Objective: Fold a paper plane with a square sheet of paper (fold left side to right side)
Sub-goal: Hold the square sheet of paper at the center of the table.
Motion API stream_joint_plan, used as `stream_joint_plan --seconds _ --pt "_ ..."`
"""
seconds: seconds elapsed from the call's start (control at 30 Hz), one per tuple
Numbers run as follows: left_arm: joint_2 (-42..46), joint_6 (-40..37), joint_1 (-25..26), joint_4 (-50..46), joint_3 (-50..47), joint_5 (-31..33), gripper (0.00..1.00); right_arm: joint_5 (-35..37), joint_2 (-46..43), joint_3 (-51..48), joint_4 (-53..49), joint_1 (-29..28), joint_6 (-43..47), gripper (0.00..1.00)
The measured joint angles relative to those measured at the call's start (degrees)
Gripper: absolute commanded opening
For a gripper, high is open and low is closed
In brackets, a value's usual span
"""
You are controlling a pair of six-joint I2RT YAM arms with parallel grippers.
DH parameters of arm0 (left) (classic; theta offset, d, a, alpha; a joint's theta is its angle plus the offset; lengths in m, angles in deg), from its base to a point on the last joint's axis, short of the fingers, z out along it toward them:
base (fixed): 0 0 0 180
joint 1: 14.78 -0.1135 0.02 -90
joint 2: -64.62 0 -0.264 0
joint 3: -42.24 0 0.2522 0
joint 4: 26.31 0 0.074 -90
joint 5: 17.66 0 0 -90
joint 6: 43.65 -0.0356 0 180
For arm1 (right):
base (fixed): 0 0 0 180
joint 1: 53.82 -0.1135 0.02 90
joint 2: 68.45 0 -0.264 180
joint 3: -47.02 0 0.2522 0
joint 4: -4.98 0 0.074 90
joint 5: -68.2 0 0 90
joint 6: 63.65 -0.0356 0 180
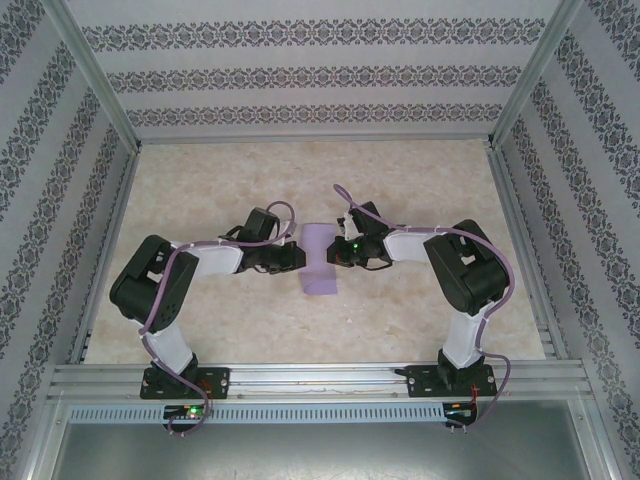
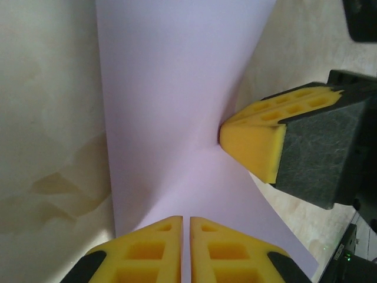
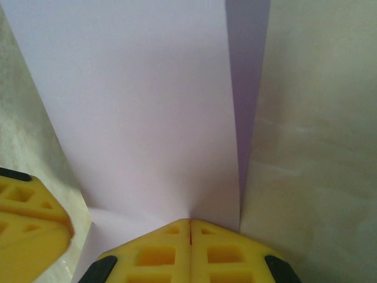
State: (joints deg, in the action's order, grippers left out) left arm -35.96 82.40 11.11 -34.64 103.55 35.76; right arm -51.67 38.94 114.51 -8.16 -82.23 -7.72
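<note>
Lilac square sheet of paper (image 1: 320, 262), folded over, sits on the bench (image 1: 230, 190), left gripper (image 2: 186, 219) open a slit and right gripper (image 3: 189, 221) pinched shut on opposite edges.

My pincer (image 2: 186, 239) is closed to a thin slit over the near end of the lilac sheet of paper (image 2: 171, 88), which runs straight ahead. To the front right, the other pincer (image 2: 252, 141) touches the sheet's right edge. Beige bench (image 2: 47, 118) flanks both sides.
</note>
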Motion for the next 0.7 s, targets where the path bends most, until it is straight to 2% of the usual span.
stream_joint_plan --seconds 0.7 --pt "-3.50 -1.79 0.68 -1.75 1.44 1.22 0.10 0.68 -0.04 0.96 -1.66 -0.37 0.24 0.00"
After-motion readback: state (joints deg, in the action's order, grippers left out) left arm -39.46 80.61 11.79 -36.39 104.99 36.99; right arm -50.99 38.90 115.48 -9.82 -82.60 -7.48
